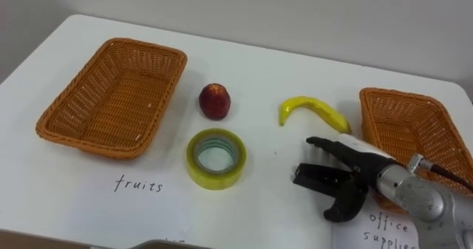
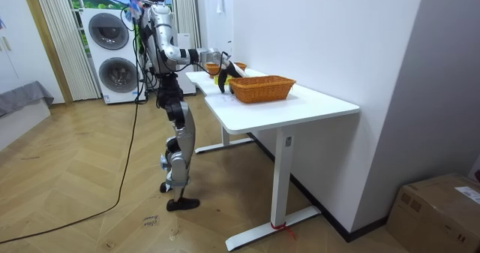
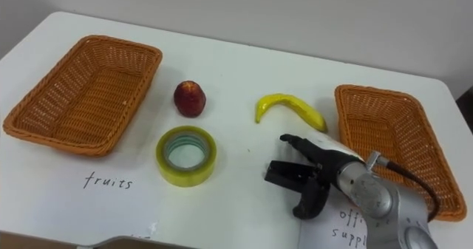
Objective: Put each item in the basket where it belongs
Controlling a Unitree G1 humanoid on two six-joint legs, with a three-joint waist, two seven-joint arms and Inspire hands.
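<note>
A red apple [image 1: 214, 101] and a yellow banana [image 1: 310, 110] lie on the white table [image 1: 259, 64] between two wicker baskets. A yellow roll of tape [image 1: 216, 158] lies flat in front of the apple. The left basket [image 1: 144, 46] and the right basket [image 1: 399, 95] both stand empty. My right hand [image 1: 344, 171] hovers low over the table just in front of the banana and left of the right basket. It is open with relaxed fingers pointing left, and holds nothing.
A handwritten "fruits" label [image 1: 138, 184] lies before the left basket and an "office supplies" label [image 1: 388, 227] before the right one. In the room view I stand at the table's long side with one arm [image 2: 196, 55] stretched over it; washing machines [image 2: 112, 50] stand behind.
</note>
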